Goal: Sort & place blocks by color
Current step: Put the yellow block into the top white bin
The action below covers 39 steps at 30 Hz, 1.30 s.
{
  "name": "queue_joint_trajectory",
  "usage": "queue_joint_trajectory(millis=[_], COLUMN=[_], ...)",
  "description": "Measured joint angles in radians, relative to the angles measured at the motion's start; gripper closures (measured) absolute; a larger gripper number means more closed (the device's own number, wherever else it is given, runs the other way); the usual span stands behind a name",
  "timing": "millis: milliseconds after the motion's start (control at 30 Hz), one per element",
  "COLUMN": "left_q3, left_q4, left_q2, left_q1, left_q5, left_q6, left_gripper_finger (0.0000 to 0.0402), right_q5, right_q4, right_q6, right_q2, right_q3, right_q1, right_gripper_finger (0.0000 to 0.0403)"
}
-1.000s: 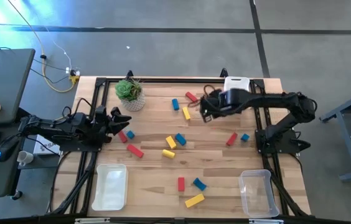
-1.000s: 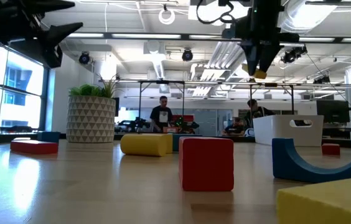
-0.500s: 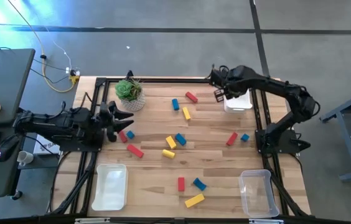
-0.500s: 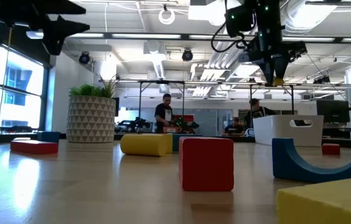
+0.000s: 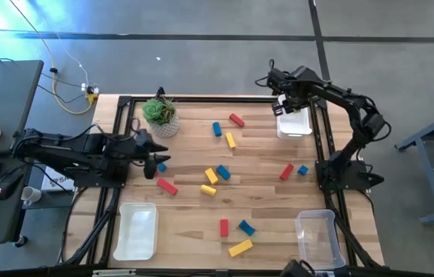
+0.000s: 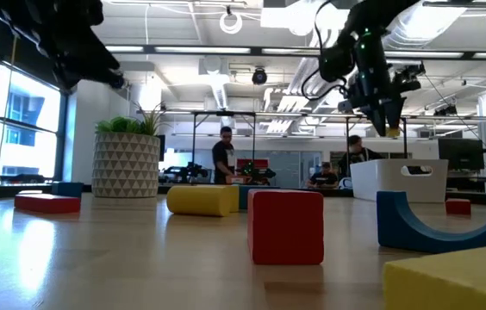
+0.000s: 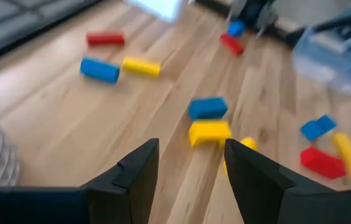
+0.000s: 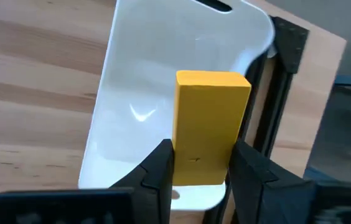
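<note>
A yellow block (image 8: 210,118) sits between the fingers of my right gripper (image 8: 201,154), which is shut on it above the white tray (image 8: 144,93) at the table's far right (image 5: 294,125). In the low view the gripper (image 6: 389,120) hangs high over that tray. Red, blue and yellow blocks lie flat across the table, such as a red one (image 5: 166,186) and a yellow one (image 5: 240,248). My left gripper (image 7: 191,149) is open and holds nothing, at the table's left side (image 5: 158,156) above the blocks. My right gripper pinches the yellow block between its two fingers, on two opposite long sides at the end nearest the wrist (image 8: 187,163). The fingers come from above, pointing steeply down and lying along the block. The block juts out past the fingertips (image 6: 393,132), lifted clear above the white tray.
A potted plant (image 5: 159,115) stands at the far left. A white tray (image 5: 136,231) lies near left and a clear tray (image 5: 315,237) near right. Black frame rails (image 5: 325,154) run along the table's sides. People sit at desks in the room behind.
My right gripper has carried the yellow block from over the table's far middle toward the far right, and now stands above the white tray. My left gripper has tipped from nearly level to slanting down over the blocks and has shifted slightly toward the table's right.
</note>
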<state>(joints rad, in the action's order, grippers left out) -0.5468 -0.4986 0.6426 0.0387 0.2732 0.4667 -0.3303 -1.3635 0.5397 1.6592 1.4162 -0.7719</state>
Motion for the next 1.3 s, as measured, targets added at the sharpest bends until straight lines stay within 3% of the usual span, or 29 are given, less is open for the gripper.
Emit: queue_joint_trajectory(millis=[400, 600, 900, 1067, 1300], left_q3=[-0.081, -0.081, -0.081, -0.080, -0.080], left_q4=[-0.293, -0.336, -0.340, -0.343, -0.343], left_q2=[0.220, 0.303, 0.396, 0.453, 0.528], left_q1=[0.000, 0.000, 0.000, 0.002, 0.061], left_q5=[-0.118, -0.136, -0.136, -0.134, -0.174], left_q6=[0.277, 0.365, 0.377, 0.395, 0.387], left_gripper_finger=[0.0232, 0.0232, 0.0232, 0.0232, 0.0232], right_q5=[0.102, 0.117, 0.118, 0.067, 0.068], right_q4=[0.021, 0.018, 0.029, 0.030, 0.030], right_q6=[-0.152, -0.208, -0.291, -0.309, -0.339], right_q2=[0.128, 0.189, 0.235, 0.235, 0.235], right_q3=[0.000, 0.000, 0.000, 0.000, 0.000], right_q1=[-0.079, -0.099, -0.099, -0.097, -0.097], right_gripper_finger=[0.0310, 0.0271, 0.0262, 0.0259, 0.0238])
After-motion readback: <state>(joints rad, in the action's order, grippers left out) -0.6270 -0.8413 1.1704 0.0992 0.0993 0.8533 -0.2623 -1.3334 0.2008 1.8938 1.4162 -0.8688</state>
